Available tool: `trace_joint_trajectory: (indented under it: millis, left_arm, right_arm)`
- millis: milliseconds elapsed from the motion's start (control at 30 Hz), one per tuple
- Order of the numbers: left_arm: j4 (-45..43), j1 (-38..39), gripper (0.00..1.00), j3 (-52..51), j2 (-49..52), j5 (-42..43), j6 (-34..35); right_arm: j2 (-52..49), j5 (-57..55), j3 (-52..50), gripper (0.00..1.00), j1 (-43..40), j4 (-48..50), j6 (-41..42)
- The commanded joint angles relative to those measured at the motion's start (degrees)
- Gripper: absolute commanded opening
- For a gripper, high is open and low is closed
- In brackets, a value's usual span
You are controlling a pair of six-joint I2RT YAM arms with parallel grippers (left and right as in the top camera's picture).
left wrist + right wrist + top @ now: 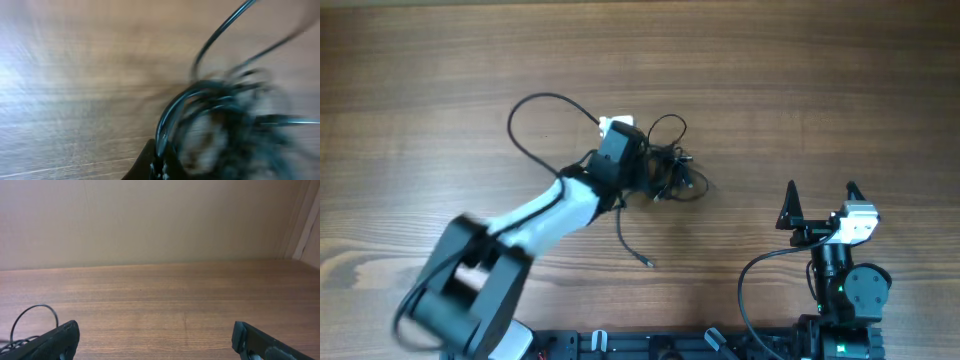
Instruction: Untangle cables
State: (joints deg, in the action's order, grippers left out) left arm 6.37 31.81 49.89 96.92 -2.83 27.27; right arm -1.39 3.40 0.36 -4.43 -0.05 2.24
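Observation:
The cables [672, 163] lie as a small knotted black bundle in the middle of the table, with thin loops sticking out. One loose strand [632, 243] trails toward the front and ends in a small plug. My left gripper [644, 170] is at the bundle's left side. In the blurred left wrist view the left gripper [161, 167] is shut on a strand of the cables [170, 112], with the rest of the knot to its right. My right gripper [820, 196] stands open at the right, apart from the bundle. In its own view the right gripper [160, 342] holds nothing.
The left arm's own thicker black cable [528, 112] loops over the table left of the bundle. A thin cable loop [31, 311] shows at the left edge of the right wrist view. A pale wall [160, 220] rises behind the table's far edge.

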Motion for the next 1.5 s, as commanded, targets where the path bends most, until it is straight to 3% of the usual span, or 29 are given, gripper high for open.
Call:
trace_joint_trajectory:
  millis: [0, 200, 300, 367, 433, 500, 600, 767, 1000, 1133, 1167, 1233, 1300, 1467]
  left_arm:
    - [0.20, -0.11, 0.04, 0.96, -10.47, 0.37, 0.11]
    - [3.85, -0.09, 0.04, 0.96, -18.75, 0.74, -0.11]
    - [3.08, -0.11, 0.04, 0.96, -19.69, 7.98, -3.91]
    - [1.70, -0.11, 0.04, 0.96, -19.67, 18.12, -10.32]
    - [0.72, -0.11, 0.04, 0.96, -19.67, 26.93, -15.34]
    - [0.07, -0.11, 0.04, 0.96, -19.67, 31.36, -16.83]
    - [-0.31, -0.11, 0.04, 0.96, -19.69, 34.47, -16.83]
    - [-3.72, -0.11, 0.04, 0.96, -19.67, 36.68, -16.79]
    - [-4.50, -0.09, 0.04, 0.96, -19.50, 36.70, -16.09]
    - [-4.44, -0.09, 0.04, 0.96, -19.50, 36.68, -14.58]
    - [-4.50, -0.09, 0.04, 0.96, -19.45, 36.68, -14.53]
    - [-4.50, -0.11, 0.04, 0.96, -19.45, 36.65, -13.35]
    - [-4.46, -0.09, 0.04, 0.96, -19.45, 36.68, -13.09]
    - [-4.50, -0.07, 0.04, 0.96, -19.45, 36.68, -12.46]
  right_arm:
    - [0.04, 0.48, -0.07, 1.00, 0.11, 0.15, -0.63]
    - [0.04, 0.48, -0.07, 1.00, 0.11, 0.15, -0.63]
    - [0.04, 3.93, -0.07, 1.00, 0.11, 3.02, 2.12]
    - [0.04, 10.99, -0.07, 1.00, 0.11, 5.75, 11.96]
    - [0.04, 18.25, -0.07, 1.00, 0.11, 6.64, 29.94]
    - [0.04, 21.07, -0.07, 1.00, 0.11, 3.04, 51.17]
    - [-0.20, 21.77, -0.04, 1.00, 0.11, 1.86, 66.66]
    - [-0.57, 22.80, 0.90, 1.00, 0.09, 5.40, 50.86]
    - [-15.56, 35.12, 11.63, 0.99, 0.07, 2.21, 49.86]
    - [-27.52, 48.11, 14.47, 1.00, 2.75, 6.80, 50.99]
    - [-28.63, 48.13, 14.47, 0.96, 4.44, 7.39, 51.34]
    - [-30.18, 47.78, 14.45, 0.74, 6.97, 7.32, 51.65]
    - [-31.89, 47.69, 14.43, 0.64, 8.74, 7.21, 52.19]
    - [-38.10, 42.47, 14.43, 0.66, 10.62, 6.88, 54.73]
